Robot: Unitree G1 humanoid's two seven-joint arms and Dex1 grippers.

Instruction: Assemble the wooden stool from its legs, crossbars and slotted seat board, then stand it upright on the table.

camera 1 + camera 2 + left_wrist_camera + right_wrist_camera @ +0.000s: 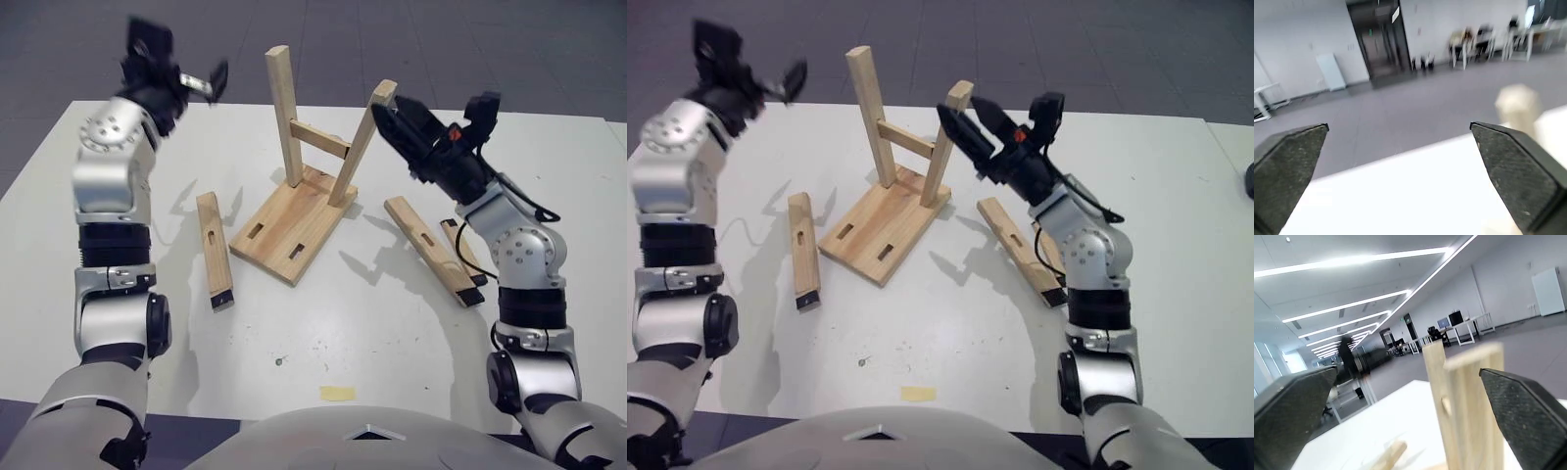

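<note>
The slotted seat board (284, 230) lies flat mid-table. Two legs stand in it, a left one (284, 113) and a right one (358, 147), joined by a crossbar (319, 139). My right gripper (390, 104) is open, its fingers on either side of the right leg's top (1464, 401) without closing on it. My left gripper (186, 64) is open and holds nothing, raised above the table's far left corner. One loose leg (214, 250) lies left of the board, another loose leg (429, 250) right of it. A thin crossbar (462, 253) lies beside that one, under my right arm.
A small yellow scrap (338, 393) lies near the front edge of the white table (323, 333). Bare tabletop stretches between the board and the front edge. Two slots in the board's near half show no legs in them.
</note>
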